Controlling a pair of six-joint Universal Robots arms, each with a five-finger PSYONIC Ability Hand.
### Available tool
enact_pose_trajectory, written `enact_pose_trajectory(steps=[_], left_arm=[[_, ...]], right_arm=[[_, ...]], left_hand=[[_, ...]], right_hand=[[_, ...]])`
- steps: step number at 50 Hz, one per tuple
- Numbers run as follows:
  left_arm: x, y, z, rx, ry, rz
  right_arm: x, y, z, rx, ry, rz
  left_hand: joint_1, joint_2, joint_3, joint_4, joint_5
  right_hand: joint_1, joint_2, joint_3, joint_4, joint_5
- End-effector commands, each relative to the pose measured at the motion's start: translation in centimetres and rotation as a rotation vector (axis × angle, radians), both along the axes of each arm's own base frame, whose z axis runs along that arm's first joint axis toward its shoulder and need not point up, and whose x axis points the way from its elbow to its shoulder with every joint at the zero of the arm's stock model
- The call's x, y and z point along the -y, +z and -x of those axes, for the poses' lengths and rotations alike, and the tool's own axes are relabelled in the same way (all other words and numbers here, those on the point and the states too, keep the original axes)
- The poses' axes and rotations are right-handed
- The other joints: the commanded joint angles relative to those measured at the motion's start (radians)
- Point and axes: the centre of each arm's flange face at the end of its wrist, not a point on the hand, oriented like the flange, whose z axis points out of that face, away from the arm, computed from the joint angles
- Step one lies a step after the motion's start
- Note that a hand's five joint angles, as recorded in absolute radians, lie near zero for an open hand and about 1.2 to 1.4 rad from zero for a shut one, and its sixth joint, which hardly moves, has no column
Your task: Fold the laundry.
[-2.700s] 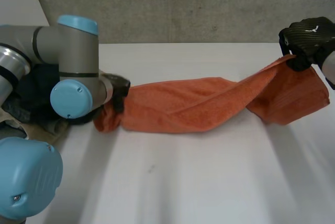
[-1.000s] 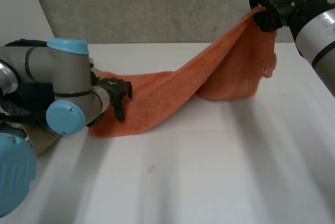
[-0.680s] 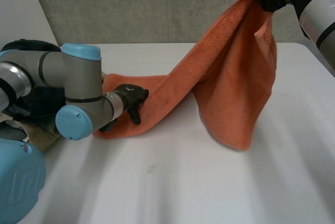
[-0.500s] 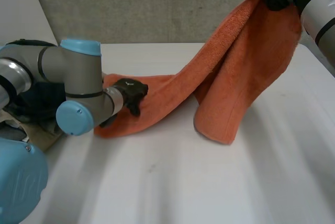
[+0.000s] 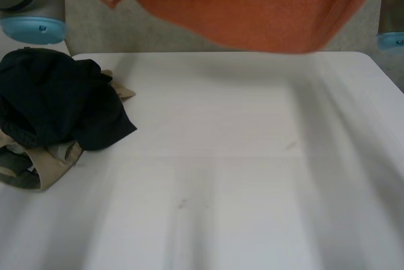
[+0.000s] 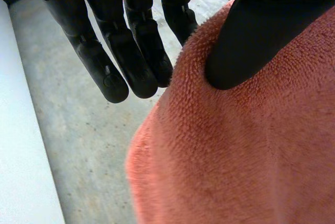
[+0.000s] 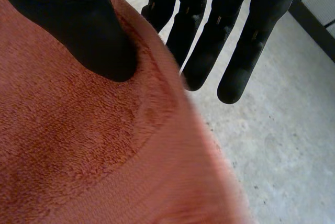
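Observation:
An orange towel hangs spread in the air above the far side of the white table, between my left arm and my right arm. In the left wrist view my left hand pinches one edge of the towel, its thumb pressed on the cloth and its fingers behind it. My right hand holds the towel the same way at the other end, thumb on top and fingers behind the edge.
A pile of dark clothes lies on the table's left side, on top of a khaki garment. A grey concrete wall stands behind the table.
Both arms have lifted the towel off the table and spread it high in the air. My left hand, which was closed on the towel's end, still holds it.

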Motion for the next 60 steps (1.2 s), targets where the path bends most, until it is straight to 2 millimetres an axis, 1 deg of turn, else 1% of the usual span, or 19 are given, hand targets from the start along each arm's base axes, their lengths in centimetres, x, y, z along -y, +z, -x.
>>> enact_pose_trajectory(steps=[1, 6, 7, 9, 10, 11, 14, 18, 22, 24, 26, 30, 32, 33, 36, 39, 44, 55, 60], left_arm=[[0.2, -5.2, 0.0, 0.070, -0.028, -0.193], [0.4, -10.7, -0.7, 0.134, -0.022, -0.359], [0.3, -12.7, -1.0, 0.156, -0.017, -0.419], [0.1, -15.0, -1.2, 0.182, -0.016, -0.487], [-0.1, -17.2, -1.4, 0.207, -0.013, -0.553], [-0.4, -18.2, -1.5, 0.221, -0.013, -0.581], [-1.5, -22.3, -1.8, 0.283, -0.027, -0.698], [-3.2, -25.7, -1.8, 0.372, -0.062, -0.801], [-4.0, -27.7, -1.8, 0.433, -0.082, -0.844], [-4.0, -28.1, -1.9, 0.448, -0.083, -0.853], [-3.8, -28.3, -2.1, 0.458, -0.077, -0.854], [-3.4, -28.4, -2.4, 0.458, -0.063, -0.860], [-3.3, -28.4, -2.4, 0.461, -0.059, -0.859], [-3.3, -28.3, -2.3, 0.461, -0.062, -0.856], [-3.2, -28.4, -2.2, 0.462, -0.059, -0.852], [-3.0, -29.0, -2.3, 0.476, -0.055, -0.864], [-2.8, -30.0, -2.4, 0.514, -0.038, -0.872], [-2.3, -30.9, -3.1, 0.584, 0.010, -0.885], [-2.1, -30.1, -3.3, 0.591, 0.020, -0.868]], right_arm=[[-0.1, -4.0, -0.6, -0.086, 0.048, -0.164], [0.2, -9.0, 0.2, -0.134, 0.039, -0.345], [0.2, -11.1, 0.8, -0.150, 0.028, -0.422], [0.0, -13.4, 1.2, -0.170, 0.026, -0.501], [-0.2, -14.5, 1.4, -0.182, 0.027, -0.541], [-0.7, -16.8, 1.7, -0.205, 0.034, -0.621], [-1.9, -21.1, 2.3, -0.251, 0.057, -0.764], [-3.3, -25.4, 3.0, -0.298, 0.091, -0.894], [-3.8, -28.0, 3.7, -0.335, 0.105, -0.972], [-3.5, -28.7, 4.1, -0.337, 0.099, -0.987], [-2.8, -29.5, 4.9, -0.338, 0.074, -1.007], [-1.9, -30.3, 6.1, -0.342, 0.031, -1.062], [-1.6, -30.5, 6.7, -0.338, 0.012, -1.111], [-1.5, -30.3, 7.1, -0.335, 0.007, -1.136], [-1.4, -30.0, 7.7, -0.322, -0.002, -1.167], [-1.6, -29.7, 8.1, -0.313, 0.000, -1.179], [-1.9, -28.4, 8.4, -0.303, 0.023, -1.152], [-1.7, -27.9, 8.6, -0.305, 0.034, -1.128], [-1.6, -28.0, 8.8, -0.327, 0.020, -1.121]], left_hand=[[0.255, 0.201, 0.209, 0.199, 0.227], [0.255, 0.201, 0.209, 0.199, 0.227], [0.255, 0.201, 0.209, 0.199, 0.227], [0.255, 0.201, 0.209, 0.199, 0.227], [0.255, 0.201, 0.209, 0.199, 0.227], [0.255, 0.201, 0.209, 0.199, 0.227], [0.255, 0.201, 0.209, 0.199, 0.227], [0.255, 0.201, 0.209, 0.199, 0.227], [0.255, 0.201, 0.209, 0.199, 0.227], [0.255, 0.201, 0.209, 0.199, 0.227], [0.255, 0.201, 0.209, 0.199, 0.227], [0.255, 0.201, 0.209, 0.199, 0.227], [0.255, 0.201, 0.209, 0.199, 0.227], [0.255, 0.201, 0.209, 0.199, 0.227], [0.104, 0.049, 0.057, 0.048, 0.076], [-0.269, -0.324, -0.316, -0.325, -0.297], [-0.405, -0.459, -0.451, -0.461, -0.433], [-0.393, -0.448, -0.440, -0.449, -0.421], [-0.150, -0.205, -0.197, -0.206, -0.178]], right_hand=[[0.261, 0.220, 0.208, 0.202, 0.215], [0.261, 0.220, 0.208, 0.202, 0.215], [0.261, 0.220, 0.208, 0.202, 0.215], [0.261, 0.220, 0.208, 0.202, 0.215], [0.261, 0.220, 0.208, 0.202, 0.215], [0.261, 0.220, 0.208, 0.202, 0.215], [0.261, 0.220, 0.208, 0.202, 0.215], [0.261, 0.220, 0.208, 0.202, 0.215], [0.261, 0.220, 0.208, 0.202, 0.215], [0.258, 0.217, 0.205, 0.199, 0.212], [0.045, 0.004, -0.008, -0.014, -0.001], [-0.141, -0.182, -0.194, -0.200, -0.188], [-0.033, -0.074, -0.087, -0.093, -0.080], [0.259, 0.217, 0.205, 0.199, 0.212], [0.261, 0.220, 0.208, 0.202, 0.215], [0.261, 0.220, 0.208, 0.202, 0.215], [0.261, 0.220, 0.208, 0.202, 0.215], [0.261, 0.220, 0.208, 0.202, 0.215], [0.261, 0.220, 0.208, 0.202, 0.215]])
